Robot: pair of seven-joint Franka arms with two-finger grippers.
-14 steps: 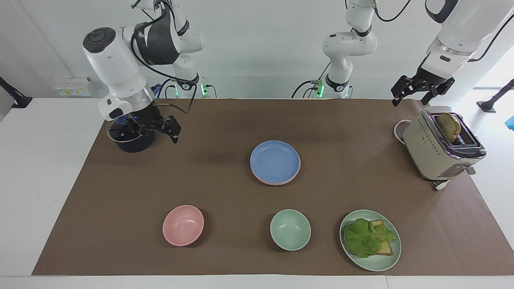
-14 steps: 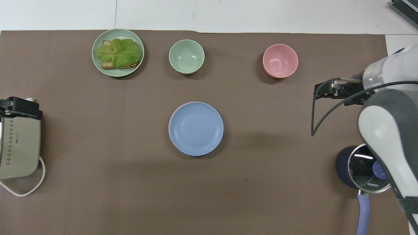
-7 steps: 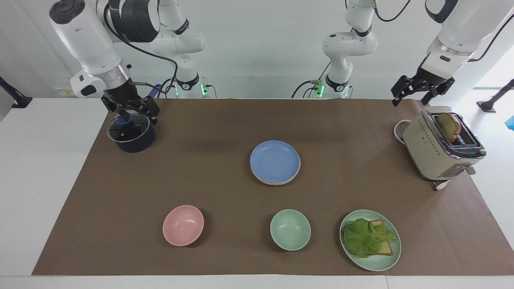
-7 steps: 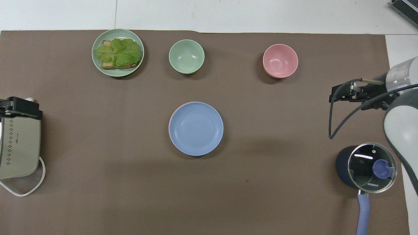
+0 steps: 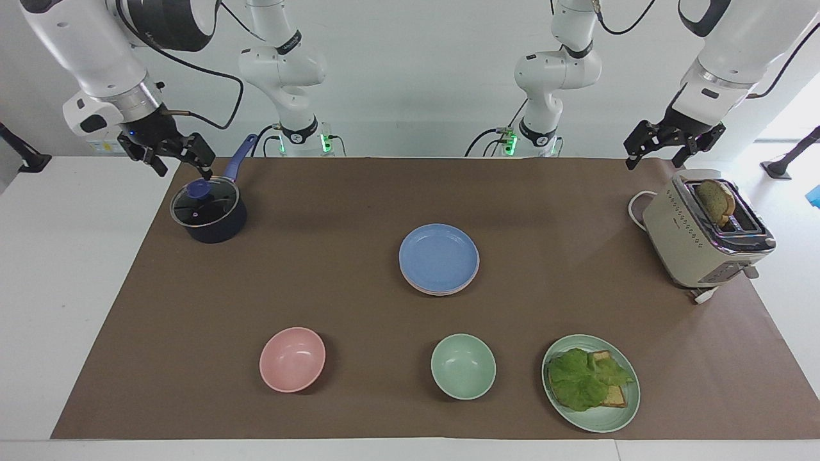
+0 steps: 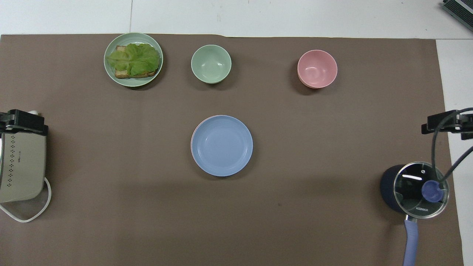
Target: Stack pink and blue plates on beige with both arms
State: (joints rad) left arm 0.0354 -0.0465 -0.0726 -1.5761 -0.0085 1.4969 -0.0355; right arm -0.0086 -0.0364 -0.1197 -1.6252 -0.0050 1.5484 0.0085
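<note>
You have a cornflower-blue plate on top, a pale pink rim showing beneath it. The mat is plain brown over a white worktop. The bowls are pink and mint. The toaster is beige with rows of dots, the pot navy, and both arms are white.

Two glossy white jointed arms are being shown, the right arm banded in dark grey, the left arm trailing black cables. Black grippers and green base lights are being displayed.
</note>
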